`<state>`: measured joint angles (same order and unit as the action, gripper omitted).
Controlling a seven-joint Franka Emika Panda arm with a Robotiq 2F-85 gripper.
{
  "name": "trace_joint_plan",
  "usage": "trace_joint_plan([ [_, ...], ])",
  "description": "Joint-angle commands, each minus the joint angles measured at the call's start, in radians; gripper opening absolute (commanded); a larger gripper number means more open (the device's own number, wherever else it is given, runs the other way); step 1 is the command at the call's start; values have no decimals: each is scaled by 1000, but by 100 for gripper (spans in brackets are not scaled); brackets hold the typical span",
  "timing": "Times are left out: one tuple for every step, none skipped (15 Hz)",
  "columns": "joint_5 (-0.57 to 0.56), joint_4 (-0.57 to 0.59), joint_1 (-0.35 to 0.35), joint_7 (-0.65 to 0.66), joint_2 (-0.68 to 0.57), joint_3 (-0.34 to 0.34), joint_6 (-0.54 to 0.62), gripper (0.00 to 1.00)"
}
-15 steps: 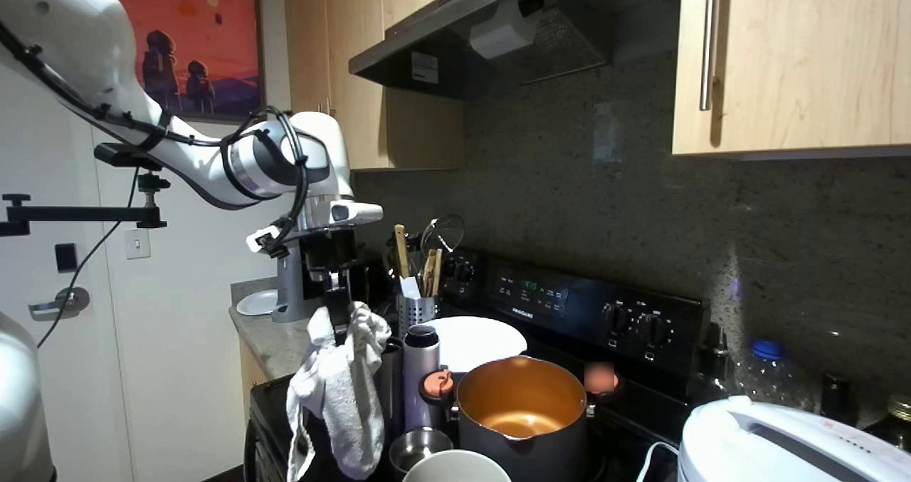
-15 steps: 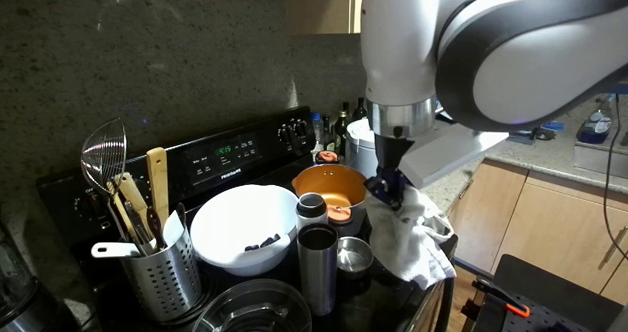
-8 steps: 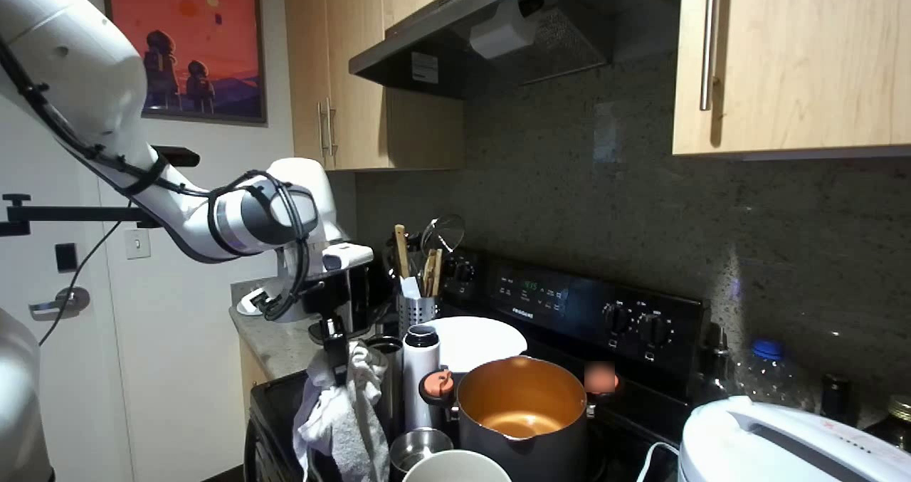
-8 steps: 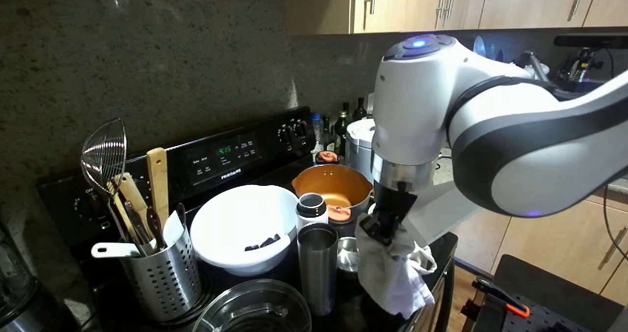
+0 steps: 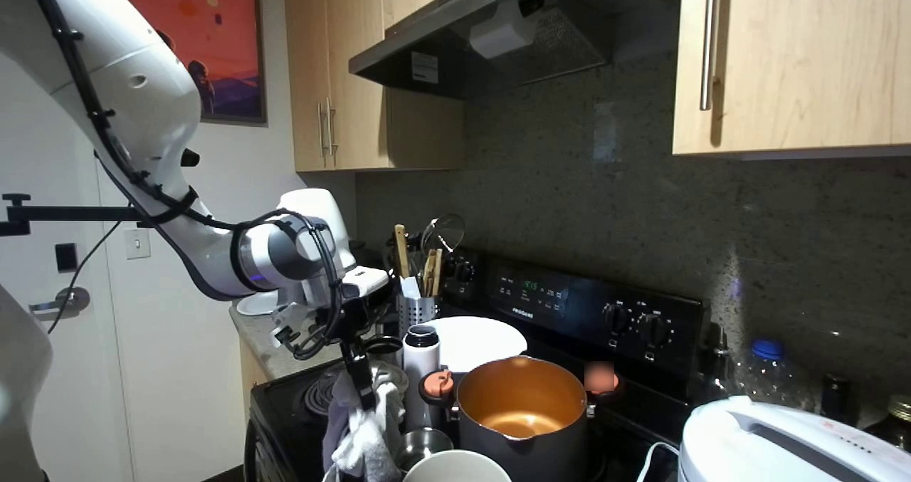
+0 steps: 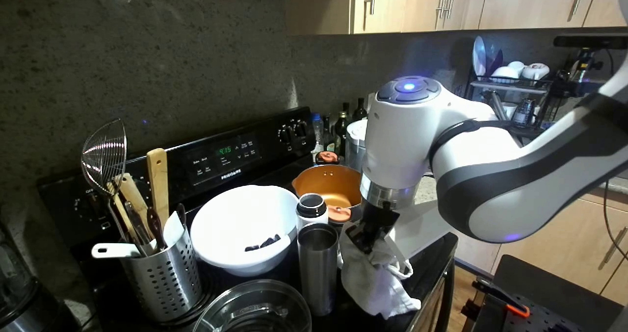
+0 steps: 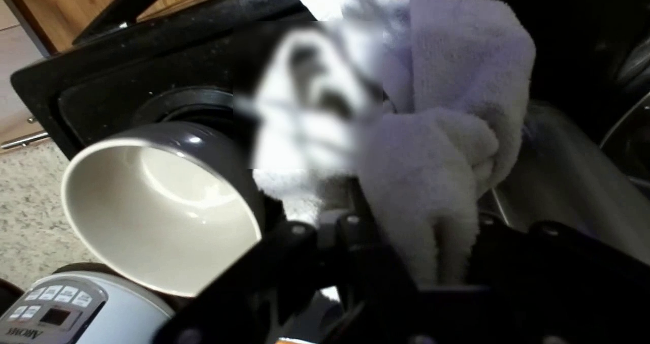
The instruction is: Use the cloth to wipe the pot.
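A white cloth [image 5: 366,450] hangs bunched from my gripper [image 5: 367,395]. It also shows in an exterior view [image 6: 378,285] and in the wrist view [image 7: 457,54]. The gripper [image 6: 365,241] is opening on the cloth, with folds spreading on both sides of the fingers. The pot [image 5: 523,425] is dark grey outside and copper-orange inside, with orange-topped handles. It stands open on the stove, and it also shows in an exterior view [image 6: 333,185], partly hidden by the arm. The gripper and cloth are beside the pot, apart from it, on the steel bowl's side.
A small steel bowl [image 5: 423,445], a white cup or bowl [image 5: 455,468] and a white bottle [image 5: 421,368] stand close around the cloth. A steel tumbler [image 6: 318,268], a large white bowl [image 6: 240,219], a utensil holder [image 6: 162,283] and a rice cooker [image 5: 790,439] stand near.
The arm has come down and across toward the pot, carrying the cloth lower and closer to the steel bowl and bottle. The gripper is letting go of the cloth. The pot has not moved.
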<state>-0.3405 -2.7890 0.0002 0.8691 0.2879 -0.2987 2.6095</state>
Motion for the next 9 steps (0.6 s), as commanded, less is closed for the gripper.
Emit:
trace_joint_plan([
  [-51, 1, -33, 46, -10, -8, -17, 69],
  [-52, 4, -33, 44, -3, -3, -23, 76],
  [-47, 10, -29, 41, 1, 2, -32, 84],
  [-35, 20, -24, 30, 9, 8, -44, 91],
  [-18, 32, -17, 17, 16, 15, -56, 99],
  [-3, 50, -9, 1, 25, 21, -81, 100],
  [11, 68, -2, -14, 33, 25, -104, 100],
  [28, 94, 8, -37, 47, 31, -149, 100],
  [29, 119, 10, -44, 62, 30, -194, 100],
])
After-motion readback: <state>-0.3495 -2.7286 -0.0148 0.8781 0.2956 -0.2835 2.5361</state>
